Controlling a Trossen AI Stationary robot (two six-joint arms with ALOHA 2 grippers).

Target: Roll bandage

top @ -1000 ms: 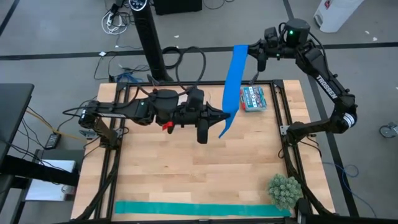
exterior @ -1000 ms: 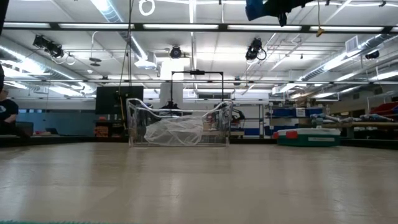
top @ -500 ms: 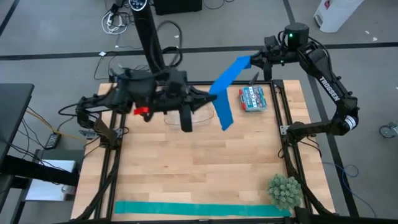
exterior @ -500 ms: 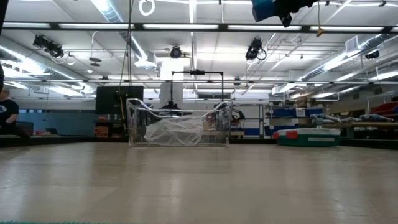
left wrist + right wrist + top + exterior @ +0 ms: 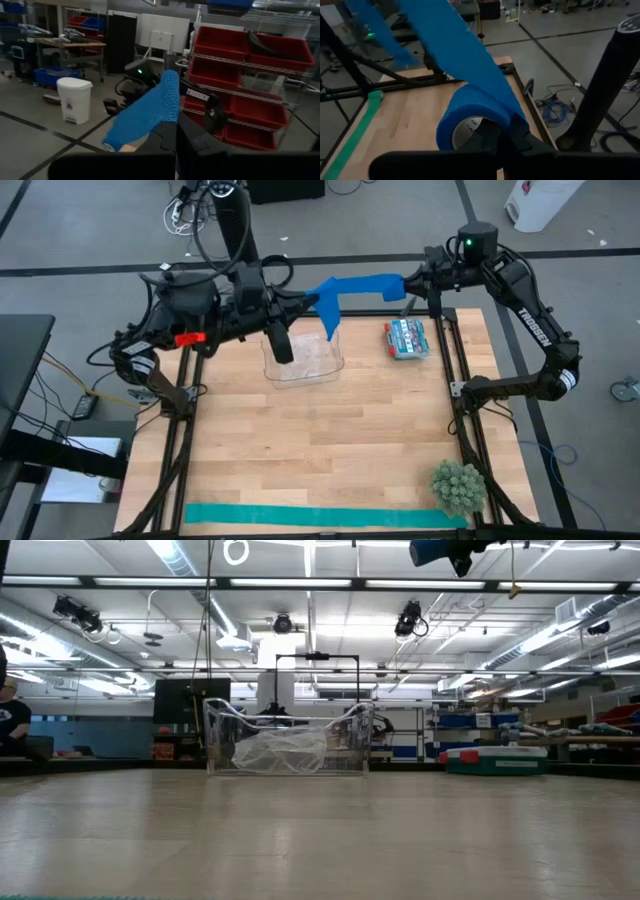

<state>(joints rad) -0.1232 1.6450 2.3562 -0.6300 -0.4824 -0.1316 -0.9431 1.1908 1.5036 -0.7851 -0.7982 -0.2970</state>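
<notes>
The royal-blue bandage (image 5: 360, 283) spans the air above the table's far edge between my two grippers. One end is wound into a small roll (image 5: 470, 117) held by my right gripper (image 5: 408, 281), which is shut on it. The other end is held by my left gripper (image 5: 318, 302), also shut, with a short tail (image 5: 331, 326) hanging below it. In the low view only a blue bit (image 5: 432, 550) shows at the top. The left wrist view shows the strip (image 5: 147, 110) running off from my fingers. My left gripper pinches the strip near its free end (image 5: 165, 102) between its two fingers, coming level from the table's left, across the strip. The strip is clear of the table; the tail hangs slack. My right gripper holds the roll at its wall (image 5: 506, 116), one finger apparently in the hollow core and one outside. The roll is lifted clear, and the strip leaves it toward my left gripper.
A clear plastic container (image 5: 303, 361) with a crumpled bag inside stands under the strip at the table's far middle, also seen in the low view (image 5: 290, 745). A blue-white pack (image 5: 407, 338) lies far right. A green spiky ball (image 5: 458, 486) and a teal strip (image 5: 320, 516) lie near the front edge.
My left gripper has gone up and toward the table's far left with the bandage's free end. The strip, which hung steeply from my right gripper, now runs nearly level between the grippers. My right gripper has stayed about where it was, still on the roll.
</notes>
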